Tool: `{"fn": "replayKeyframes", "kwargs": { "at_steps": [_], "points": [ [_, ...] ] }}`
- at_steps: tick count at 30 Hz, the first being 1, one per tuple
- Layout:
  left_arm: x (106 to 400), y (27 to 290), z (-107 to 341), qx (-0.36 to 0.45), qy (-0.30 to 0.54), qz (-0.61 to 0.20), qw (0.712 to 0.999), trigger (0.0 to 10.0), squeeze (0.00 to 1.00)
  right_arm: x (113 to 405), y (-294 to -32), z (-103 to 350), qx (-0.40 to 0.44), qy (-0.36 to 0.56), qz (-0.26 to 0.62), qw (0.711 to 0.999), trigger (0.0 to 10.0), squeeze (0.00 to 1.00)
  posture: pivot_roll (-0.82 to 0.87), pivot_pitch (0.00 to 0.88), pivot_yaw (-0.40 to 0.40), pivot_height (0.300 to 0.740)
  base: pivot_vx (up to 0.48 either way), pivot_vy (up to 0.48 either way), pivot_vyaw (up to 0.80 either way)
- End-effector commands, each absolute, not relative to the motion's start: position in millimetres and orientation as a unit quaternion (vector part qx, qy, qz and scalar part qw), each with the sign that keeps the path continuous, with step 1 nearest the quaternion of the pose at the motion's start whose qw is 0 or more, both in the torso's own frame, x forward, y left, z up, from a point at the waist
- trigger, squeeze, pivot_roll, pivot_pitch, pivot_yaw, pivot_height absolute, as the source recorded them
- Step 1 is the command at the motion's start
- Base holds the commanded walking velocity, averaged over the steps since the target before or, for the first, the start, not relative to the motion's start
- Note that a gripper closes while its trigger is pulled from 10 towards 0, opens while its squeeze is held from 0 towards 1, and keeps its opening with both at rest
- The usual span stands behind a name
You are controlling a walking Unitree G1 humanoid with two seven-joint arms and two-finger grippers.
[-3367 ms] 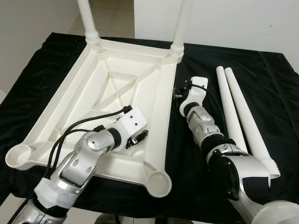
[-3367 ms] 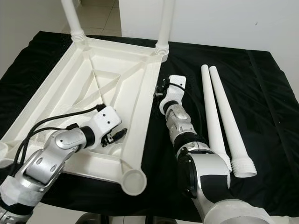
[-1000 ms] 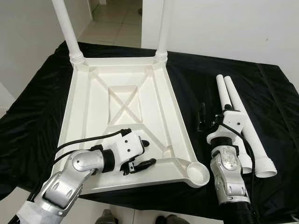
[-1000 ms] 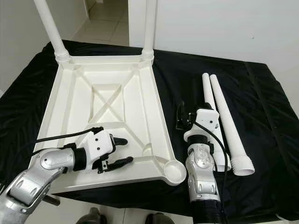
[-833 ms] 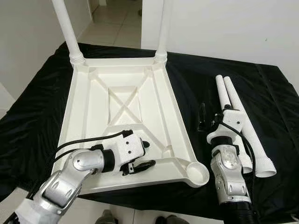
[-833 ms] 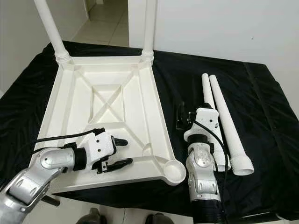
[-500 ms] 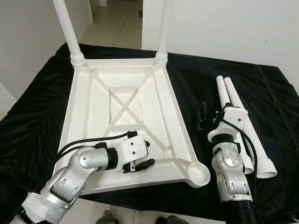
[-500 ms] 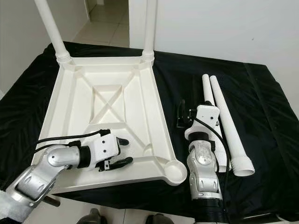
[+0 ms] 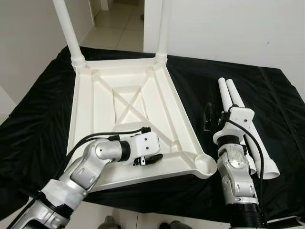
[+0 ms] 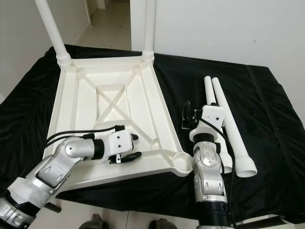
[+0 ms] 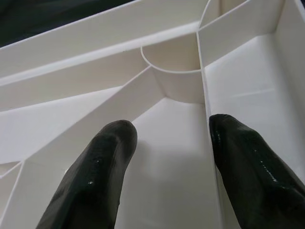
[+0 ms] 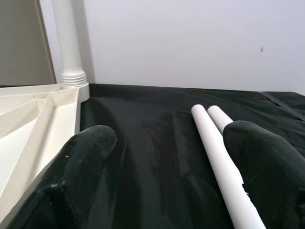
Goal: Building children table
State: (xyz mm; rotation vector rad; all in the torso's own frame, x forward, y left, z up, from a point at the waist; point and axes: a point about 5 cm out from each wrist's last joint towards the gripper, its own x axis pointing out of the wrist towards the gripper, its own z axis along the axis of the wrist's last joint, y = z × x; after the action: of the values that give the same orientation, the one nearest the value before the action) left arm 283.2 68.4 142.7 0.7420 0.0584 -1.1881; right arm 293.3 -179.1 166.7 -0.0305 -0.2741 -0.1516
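While the upturned white table top [image 9: 102, 102] lies on the black cloth [image 9: 43, 114] with two legs standing at its far corners, the left gripper [image 9: 151, 159] reaches inside its near rim, fingers spread. The right gripper [image 9: 208, 116], fingers wide, hovers just left of two loose legs [image 9: 238, 112].

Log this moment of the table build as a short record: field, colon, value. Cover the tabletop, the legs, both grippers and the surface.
Tabletop: white tabletop lies upside down on the black cloth
Fitted legs: two, upright in the far corner sockets
Near right socket: empty socket
Loose legs: two loose legs side by side on the cloth, right of the tabletop
Left gripper: left gripper open, inside the tabletop's near end, among the ribs
Right gripper: right gripper open, above the cloth, between the tabletop and the loose legs
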Motion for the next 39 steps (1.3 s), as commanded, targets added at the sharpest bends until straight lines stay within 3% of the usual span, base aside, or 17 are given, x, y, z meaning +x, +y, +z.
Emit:
{"fn": "replayKeyframes", "kwargs": {
  "at_steps": [1,12,19,24,25,30,39],
  "points": [
    [300,82,136,0.361,0.029,-0.445,0.819,10.0,0.0,294,-180,167,-0.008,-0.131,-0.085,0.988,10.0,0.0,0.08,0.061,-0.015,0.74,0.0,0.0,0.0],
    [320,91,135,0.385,0.031,-0.419,0.822,10.0,0.0,303,-192,172,0.021,-0.088,-0.143,0.986,10.0,0.0,0.07,0.052,-0.007,0.74,0.0,0.0,0.0],
    [317,94,139,0.384,0.026,-0.432,0.815,10.0,0.0,309,-203,171,0.03,-0.051,-0.171,0.984,10.0,0.0,0.06,0.04,-0.002,0.74,0.0,0.0,0.0],
    [298,84,151,0.317,0.008,-0.494,0.81,10.0,0.0,315,-214,168,0.029,-0.004,-0.196,0.98,10.0,0.0,0.06,0.034,-0.003,0.74,0.0,0.0,0.0],
    [288,73,168,0.257,-0.021,-0.521,0.814,10.0,0.0,319,-221,164,0.027,0.025,-0.218,0.975,10.0,0.0,0.06,0.029,-0.011,0.74,0.0,0.0,0.0],
    [284,61,189,0.192,-0.051,-0.526,0.827,10.0,0.0,322,-228,157,0.023,0.066,-0.238,0.969,10.0,0.0,0.07,0.023,-0.019,0.74,0.0,0.0,0.0],
    [286,53,205,0.172,-0.062,-0.504,0.844,10.0,0.0,328,-233,156,0.04,0.114,-0.244,0.962,10.0,0.0,0.08,0.009,-0.032,0.74,0.0,0.0,0.0]
  ]
}}
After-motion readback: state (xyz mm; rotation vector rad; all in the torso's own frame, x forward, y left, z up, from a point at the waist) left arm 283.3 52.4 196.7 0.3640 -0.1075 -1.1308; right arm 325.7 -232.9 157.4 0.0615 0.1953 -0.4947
